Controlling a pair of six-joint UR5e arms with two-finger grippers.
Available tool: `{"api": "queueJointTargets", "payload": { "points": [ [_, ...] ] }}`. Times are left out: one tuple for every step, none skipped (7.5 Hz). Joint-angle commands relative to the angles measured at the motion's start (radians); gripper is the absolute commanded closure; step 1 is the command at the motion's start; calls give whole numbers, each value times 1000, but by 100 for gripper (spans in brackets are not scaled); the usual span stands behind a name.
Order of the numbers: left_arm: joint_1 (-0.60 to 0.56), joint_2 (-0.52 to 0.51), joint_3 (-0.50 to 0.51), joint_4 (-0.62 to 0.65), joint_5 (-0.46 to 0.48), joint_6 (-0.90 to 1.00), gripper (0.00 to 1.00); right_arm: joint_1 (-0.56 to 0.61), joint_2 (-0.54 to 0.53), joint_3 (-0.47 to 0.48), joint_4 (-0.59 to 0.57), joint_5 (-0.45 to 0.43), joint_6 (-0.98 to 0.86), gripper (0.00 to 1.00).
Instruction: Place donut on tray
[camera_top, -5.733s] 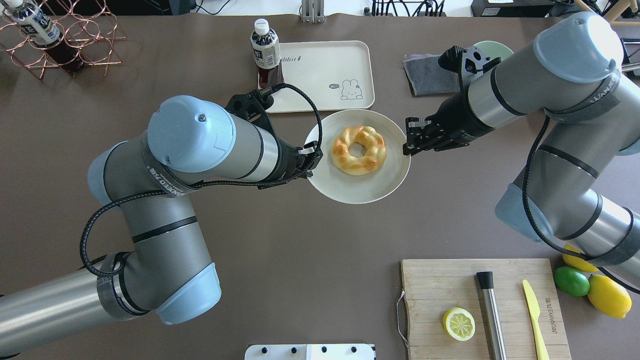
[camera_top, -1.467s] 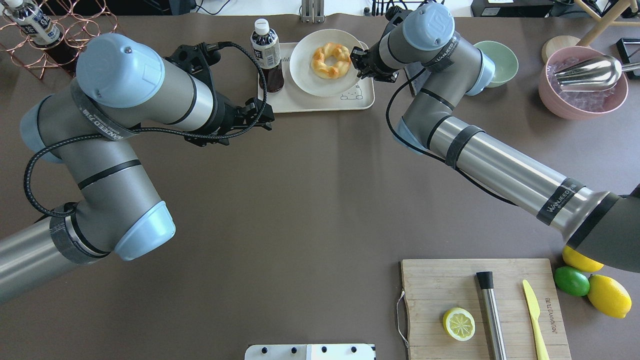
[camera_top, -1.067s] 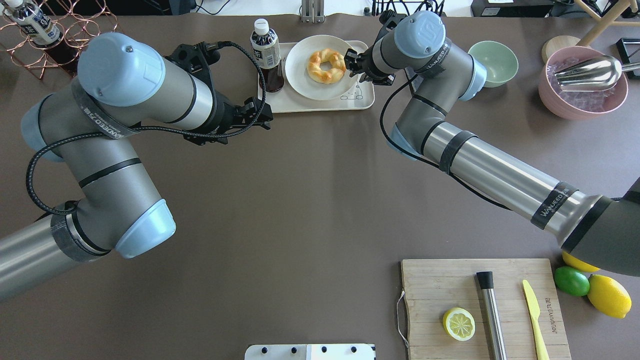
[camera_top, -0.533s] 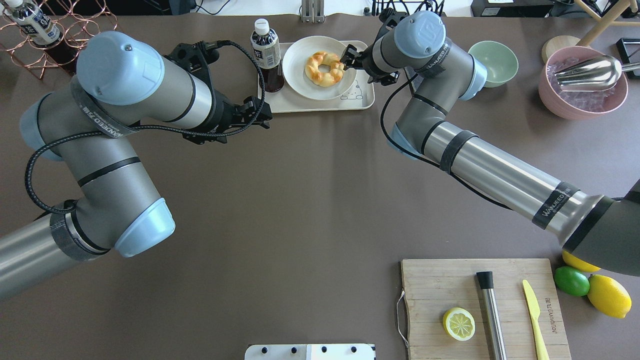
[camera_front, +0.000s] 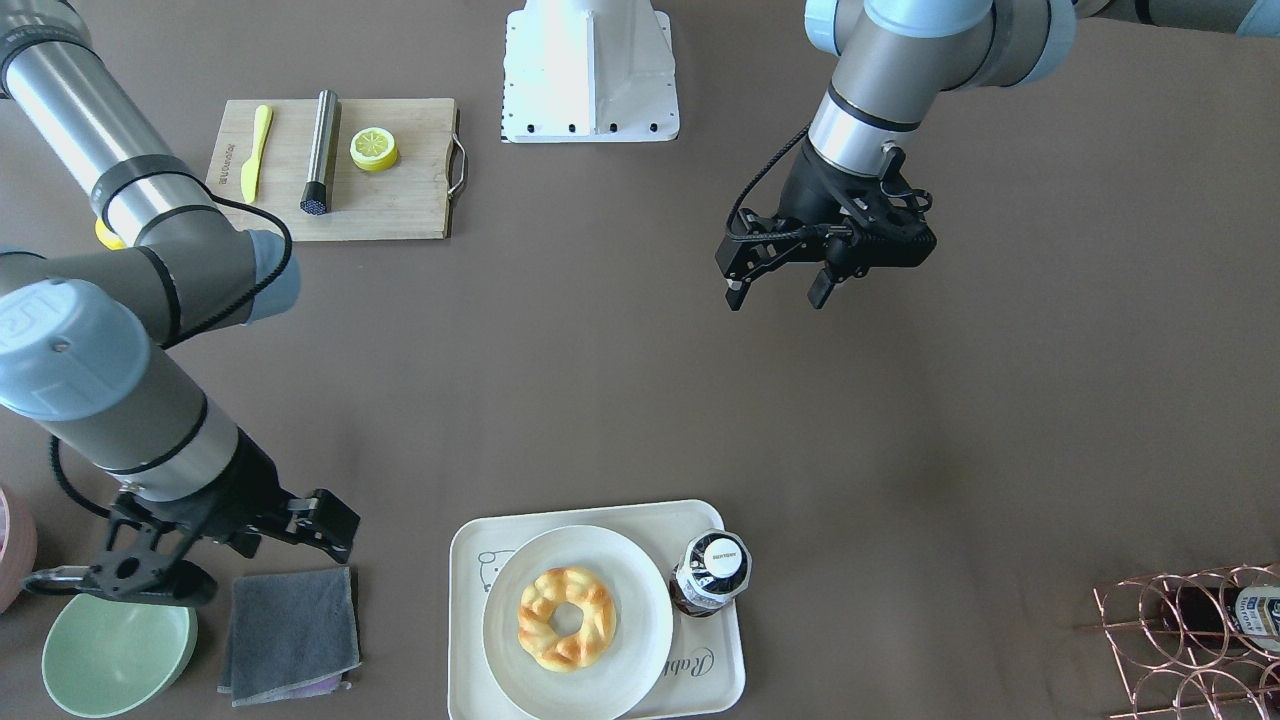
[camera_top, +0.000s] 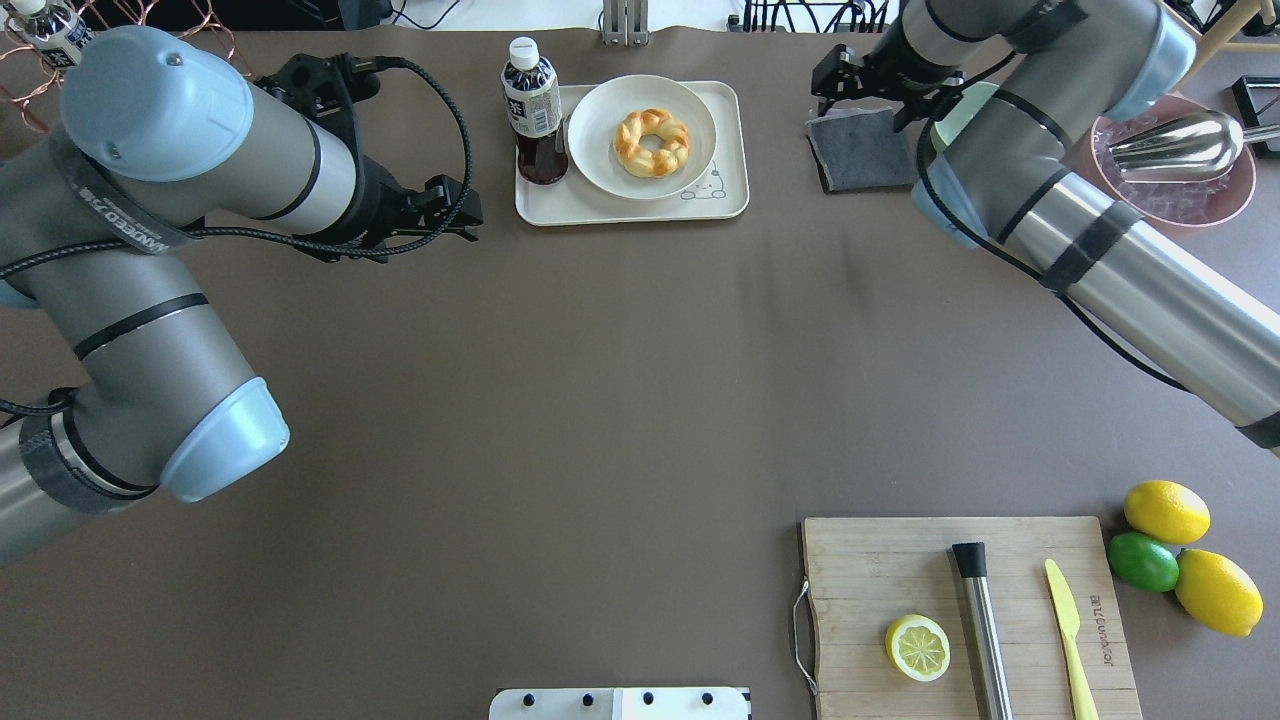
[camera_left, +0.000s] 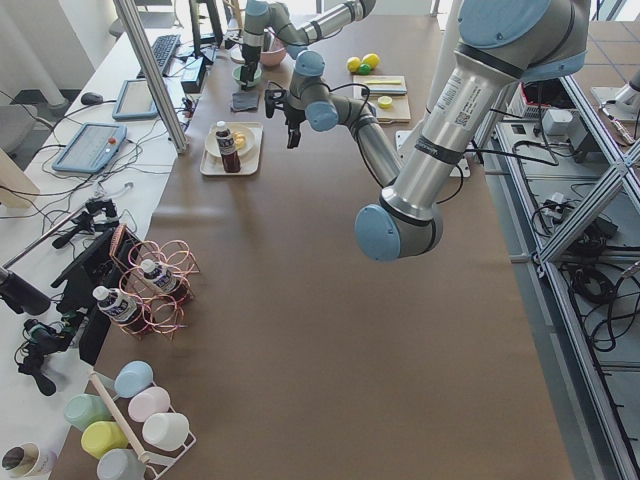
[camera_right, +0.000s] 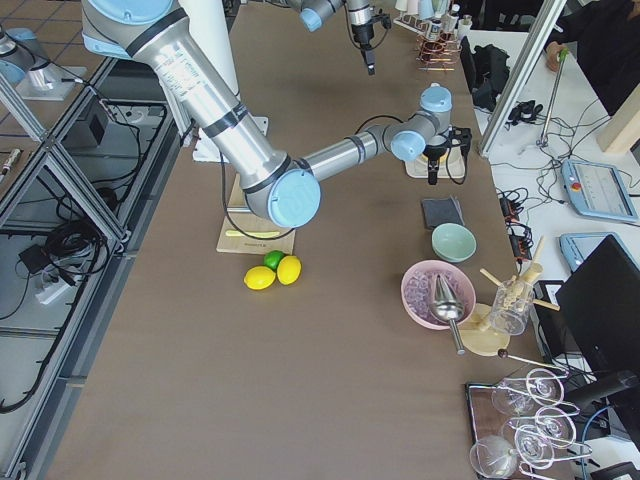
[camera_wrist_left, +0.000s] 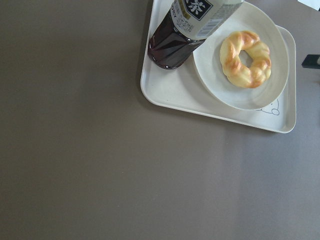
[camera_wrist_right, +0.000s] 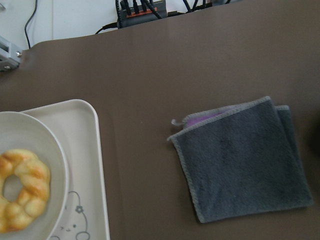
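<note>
From my station the donut (camera_top: 652, 142) sits flat on a round white plate (camera_top: 607, 158), hole up, and that plate rests inside the tray (camera_top: 727, 139). So the donut is on the tray by way of the plate, not touching the tray's own floor. The plate covers most of the tray's middle; the rabbit drawing peeks out at its edge. 1 dark drink bottle (camera_top: 532, 110) stands upright in the tray too, just beside the plate, on the side toward the left arm.

The left gripper (camera_front: 777, 297) hangs over bare table, well apart from the tray, its 2 fingers spread wide with nothing between them. Its wrist camera looks down on bottle, plate and donut from the side.

The right gripper (camera_top: 862, 100) is off the tray — it hovers above the far edge of a folded grey cloth (camera_top: 862, 155) that lies near the tray's other side. In the overhead view I read its 2 fingers as parted and empty; the front view shows them less clearly. A green bowl (camera_front: 115, 655) sits just beside the cloth, partly under that arm.
</note>
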Motion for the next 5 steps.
{"api": "queueJointTargets", "payload": {
  "points": [
    [-82, 123, -67, 115, 6, 149, 1, 83, -266, 319, -307, 33, -258, 1],
    [-133, 215, -81, 115, 6, 263, 1, 106, -342, 430, -458, 31, -361, 1],
    [-214, 300, -94, 117, 3, 415, 1, 131, -405, 528, -616, 11, -464, 1],
    [-301, 361, -92, 117, 3, 577, 1, 183, -487, 582, -659, -15, -594, 1],
    [-388, 422, -84, 115, 2, 775, 1, 247, -566, 586, -655, -30, -765, 1]
  ]
}}
